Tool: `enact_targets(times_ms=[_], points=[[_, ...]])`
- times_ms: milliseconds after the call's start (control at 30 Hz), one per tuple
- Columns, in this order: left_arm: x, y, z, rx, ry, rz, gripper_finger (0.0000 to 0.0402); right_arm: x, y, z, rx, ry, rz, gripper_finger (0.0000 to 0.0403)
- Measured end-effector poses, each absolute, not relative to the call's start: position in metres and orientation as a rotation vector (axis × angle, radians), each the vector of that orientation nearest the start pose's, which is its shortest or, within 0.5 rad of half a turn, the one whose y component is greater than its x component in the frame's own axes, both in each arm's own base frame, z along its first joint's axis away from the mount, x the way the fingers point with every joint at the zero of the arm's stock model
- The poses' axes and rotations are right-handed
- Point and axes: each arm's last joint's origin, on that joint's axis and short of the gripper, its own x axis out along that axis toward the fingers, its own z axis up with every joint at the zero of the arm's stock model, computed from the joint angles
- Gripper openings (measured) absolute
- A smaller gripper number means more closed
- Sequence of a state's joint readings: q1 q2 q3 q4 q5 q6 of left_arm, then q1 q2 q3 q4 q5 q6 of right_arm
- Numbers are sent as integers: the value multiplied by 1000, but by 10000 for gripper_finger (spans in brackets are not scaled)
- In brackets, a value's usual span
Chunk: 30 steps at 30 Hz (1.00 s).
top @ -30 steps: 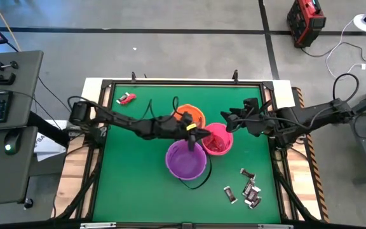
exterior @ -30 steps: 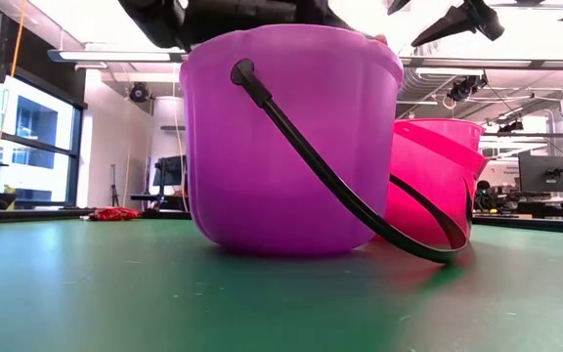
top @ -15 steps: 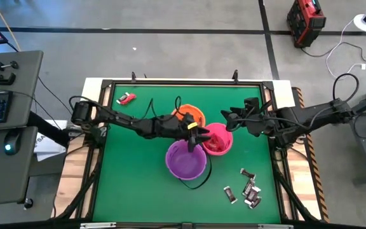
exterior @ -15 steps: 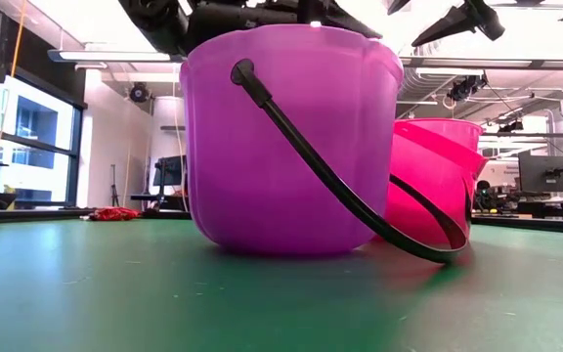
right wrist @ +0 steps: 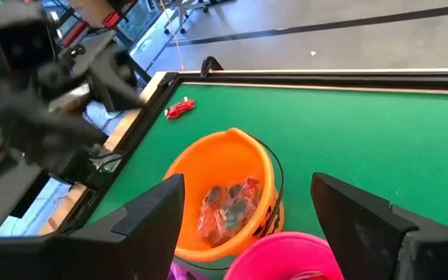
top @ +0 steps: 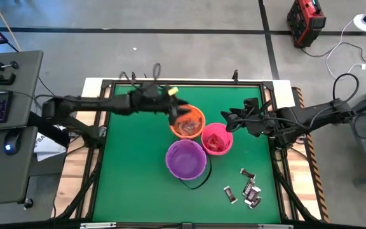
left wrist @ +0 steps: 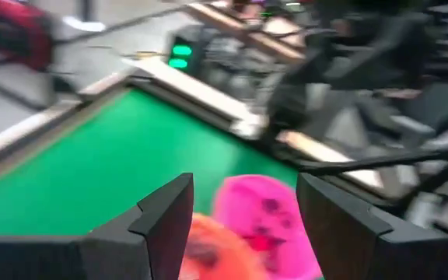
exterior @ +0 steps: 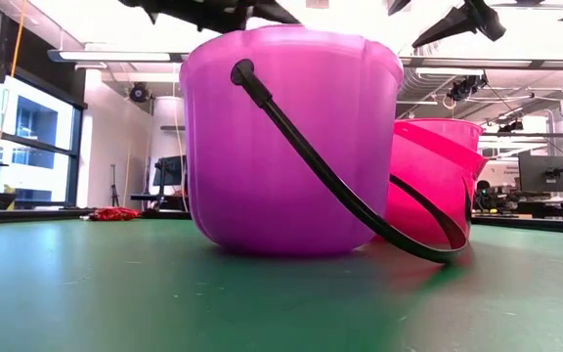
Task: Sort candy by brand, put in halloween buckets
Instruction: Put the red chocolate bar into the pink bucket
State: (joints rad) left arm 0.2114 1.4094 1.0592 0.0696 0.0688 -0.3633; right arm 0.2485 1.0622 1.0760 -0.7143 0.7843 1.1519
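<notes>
Above the orange bucket (top: 188, 123), left fingers (left wrist: 166, 214) spread.

Overhead camera looks straight down; table-level one sits close in front of the purple bucket (exterior: 286, 147), facing twelve o'clock. Both wrist views share the orange bucket (right wrist: 224, 194).

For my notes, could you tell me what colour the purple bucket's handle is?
Black; the handle on the purple bucket shows best in the low view.

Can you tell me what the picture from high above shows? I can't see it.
Three buckets, orange, pink and purple, cluster mid-table. The left gripper hovers open by the orange one, the right gripper waits open; dark candies lie near the right corner.
</notes>
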Motion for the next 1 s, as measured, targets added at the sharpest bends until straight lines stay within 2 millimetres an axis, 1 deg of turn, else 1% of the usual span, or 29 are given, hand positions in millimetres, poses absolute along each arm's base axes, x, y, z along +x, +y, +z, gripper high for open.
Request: enact_targets(times_ms=[67,133,267,467,667,900,1000], points=[[300,74,316,-375,273,277,216,202,30,341,739,242,-781,273],[288,81,318,-368,306,350,216,202,30,341,739,242,-781,273],[274,93,312,-387,416,433,216,202,30,341,740,242,-780,273],[267,102,297,-406,557,483,216,202,30,341,743,244,-779,273],[266,106,296,-379,560,525,216,202,30,340,745,245,-777,273],[255,133,298,-405,514,614,216,204,31,338,753,252,-781,273],[247,146,291,-433,500,652,216,206,32,336,744,266,-786,273]])
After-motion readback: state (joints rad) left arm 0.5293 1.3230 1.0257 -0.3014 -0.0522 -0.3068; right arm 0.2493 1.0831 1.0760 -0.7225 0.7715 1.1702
